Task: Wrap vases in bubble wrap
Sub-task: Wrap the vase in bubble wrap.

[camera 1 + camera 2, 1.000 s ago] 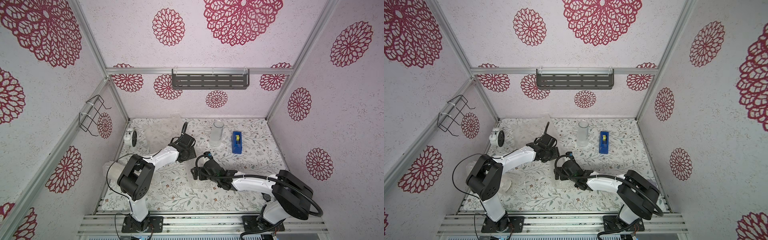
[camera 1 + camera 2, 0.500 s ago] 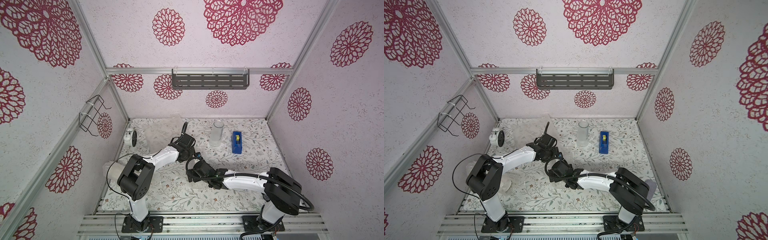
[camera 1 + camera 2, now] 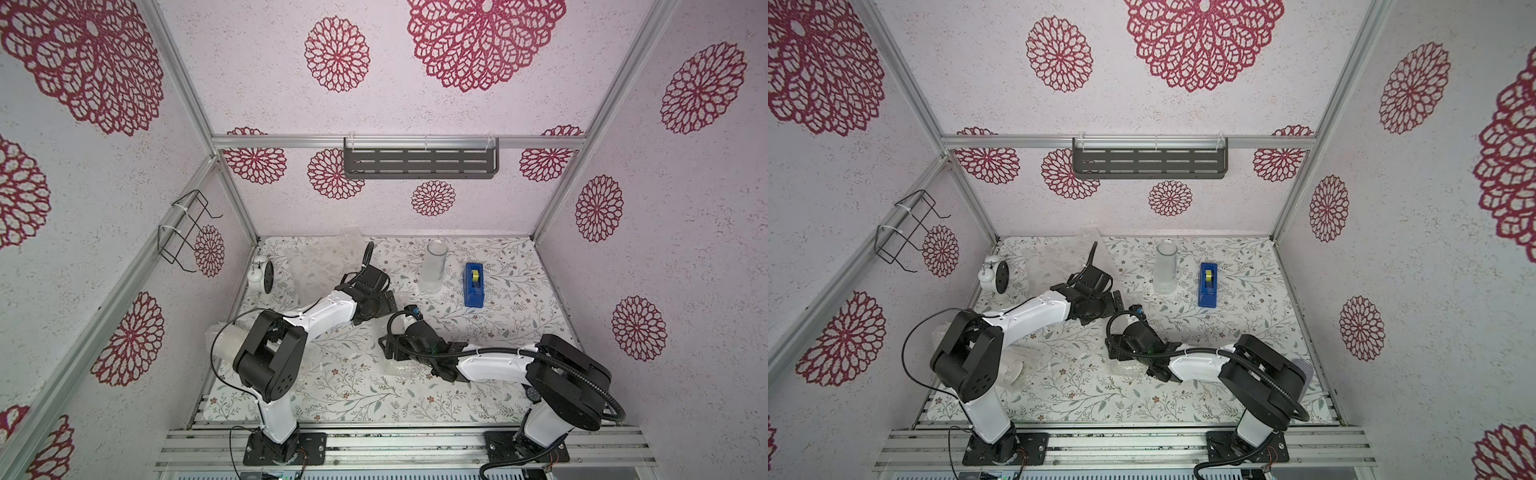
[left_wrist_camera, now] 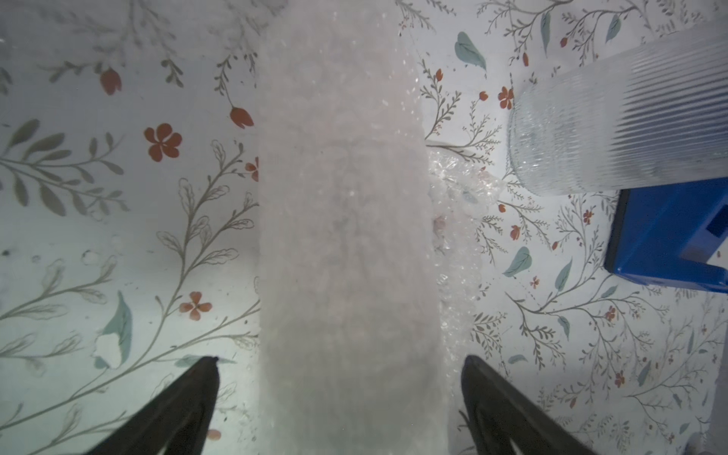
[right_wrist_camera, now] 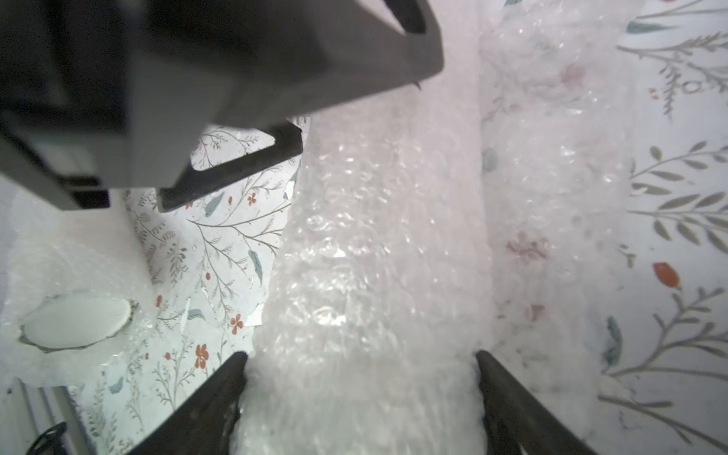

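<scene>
On the table [image 3: 353, 399], the wrapped vase [image 5: 374, 256] lies flat. Its length runs from the clasping right gripper [image 5: 359, 353] to the released left gripper [image 4: 340, 359].

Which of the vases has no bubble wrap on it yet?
The glass cylinder standing beside the blue tape dispenser: it is bare. The white vase and the long bundle are wrapped.
</scene>
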Robot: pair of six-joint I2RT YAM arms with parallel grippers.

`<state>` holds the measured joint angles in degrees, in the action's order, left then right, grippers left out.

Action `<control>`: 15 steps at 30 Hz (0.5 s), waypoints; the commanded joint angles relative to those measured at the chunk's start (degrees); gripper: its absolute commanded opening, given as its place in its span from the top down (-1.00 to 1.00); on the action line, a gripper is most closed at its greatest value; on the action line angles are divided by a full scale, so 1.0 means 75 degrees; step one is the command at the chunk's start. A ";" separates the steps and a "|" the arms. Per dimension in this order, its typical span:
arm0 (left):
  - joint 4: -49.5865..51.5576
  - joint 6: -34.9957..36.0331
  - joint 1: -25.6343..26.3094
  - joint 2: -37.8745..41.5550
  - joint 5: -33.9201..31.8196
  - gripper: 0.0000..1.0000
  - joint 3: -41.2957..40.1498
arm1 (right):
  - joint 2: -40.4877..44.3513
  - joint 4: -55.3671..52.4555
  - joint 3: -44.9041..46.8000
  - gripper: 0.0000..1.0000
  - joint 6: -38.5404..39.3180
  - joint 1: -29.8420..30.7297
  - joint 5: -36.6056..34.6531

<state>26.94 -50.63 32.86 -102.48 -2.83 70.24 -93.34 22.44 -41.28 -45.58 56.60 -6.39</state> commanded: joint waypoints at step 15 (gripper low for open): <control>-0.0110 0.0026 -0.0069 0.0175 0.0142 -0.63 -0.0260 | -0.0548 0.1529 0.0678 -0.63 -0.1624 -0.0140 0.1105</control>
<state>26.72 -50.74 32.71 -99.92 -2.42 67.94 -95.81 36.16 -36.86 -56.18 54.89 -2.11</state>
